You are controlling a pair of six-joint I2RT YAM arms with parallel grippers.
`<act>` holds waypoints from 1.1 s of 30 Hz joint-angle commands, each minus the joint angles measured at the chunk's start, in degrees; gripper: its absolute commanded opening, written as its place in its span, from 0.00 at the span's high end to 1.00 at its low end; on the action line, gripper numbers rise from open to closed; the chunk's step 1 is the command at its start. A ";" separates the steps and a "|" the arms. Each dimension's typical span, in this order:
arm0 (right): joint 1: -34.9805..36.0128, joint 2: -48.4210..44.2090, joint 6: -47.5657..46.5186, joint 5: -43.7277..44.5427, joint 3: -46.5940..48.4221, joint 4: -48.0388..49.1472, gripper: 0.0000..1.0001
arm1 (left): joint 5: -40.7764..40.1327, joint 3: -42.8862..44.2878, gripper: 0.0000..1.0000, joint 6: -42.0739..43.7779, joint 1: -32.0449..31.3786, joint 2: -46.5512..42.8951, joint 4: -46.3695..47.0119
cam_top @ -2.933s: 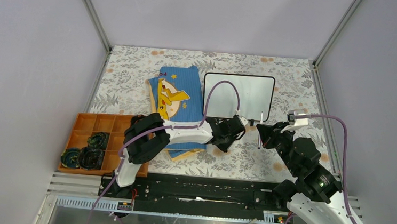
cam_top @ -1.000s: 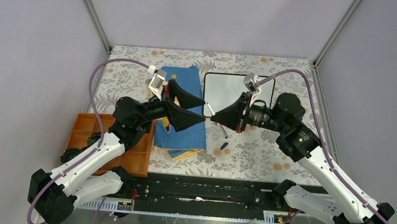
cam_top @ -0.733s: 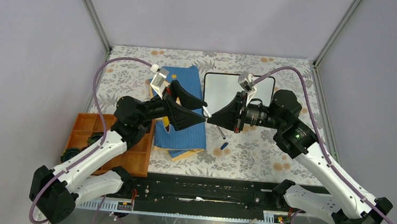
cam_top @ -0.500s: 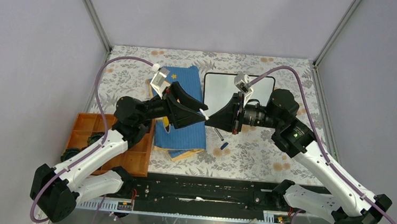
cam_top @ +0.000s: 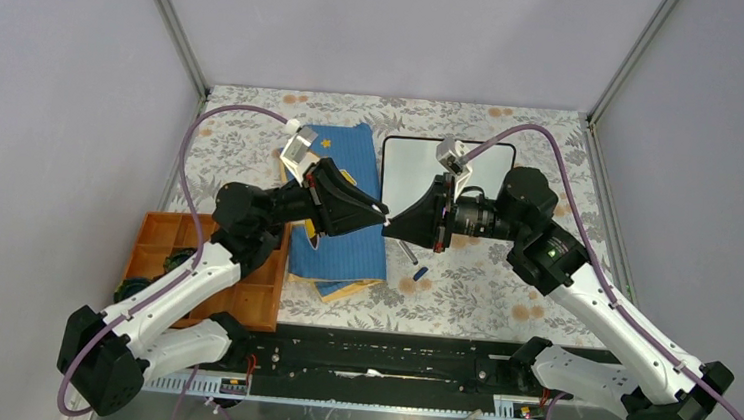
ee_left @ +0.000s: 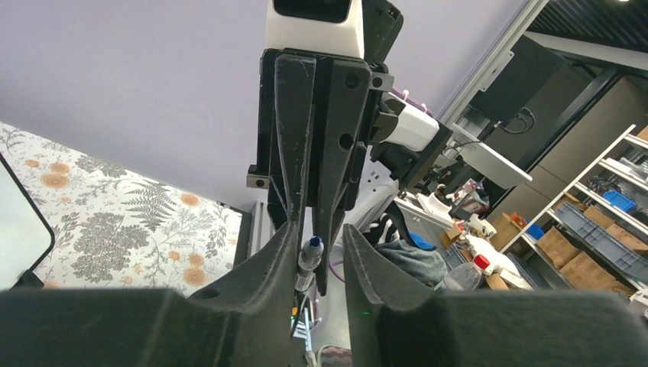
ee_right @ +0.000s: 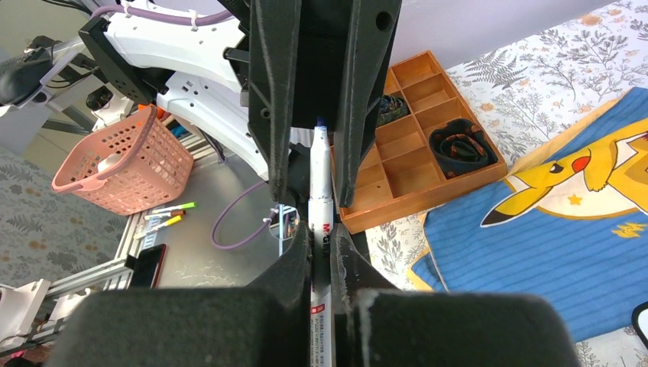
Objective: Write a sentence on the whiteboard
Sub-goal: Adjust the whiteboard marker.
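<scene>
— Floral-print cloth (cam_top: 502, 290) covers the table, with pale grey walls on three sides. Where is the board?

— The small white whiteboard with a thin black frame (cam_top: 409, 168) lies flat at the far middle, just right of the blue cartoon-print cloth (cam_top: 352, 158). The right arm's wrist hangs over its near part.

— And the arms?

— Both lean inward from their bases with elbows bent. The forearms are lifted off the table and turned about level, so the two pincers point at each other. Their tips meet above the board's near left corner.

— What about the grips?

— The right gripper (cam_top: 393, 228) is clamped on the barrel of a white marker with a blue tip (ee_right: 319, 191), which sticks out towards the left arm. The left gripper (cam_top: 382, 213) stands narrowly apart. Its fingers (ee_right: 279, 115) sit either side of that tip, with a slim gap on each side.

— Anything else?

— An orange compartment tray (cam_top: 160, 234) sits at the near left. A small blue piece (cam_top: 420, 272) lies on the floral cloth, just nearer than the meeting tips.
</scene>
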 commanded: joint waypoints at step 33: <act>0.63 0.22 -0.29 1.21 -0.15 2.30 1.00 | 2.80 2.58 0.81 0.16 -1.46 0.36 1.04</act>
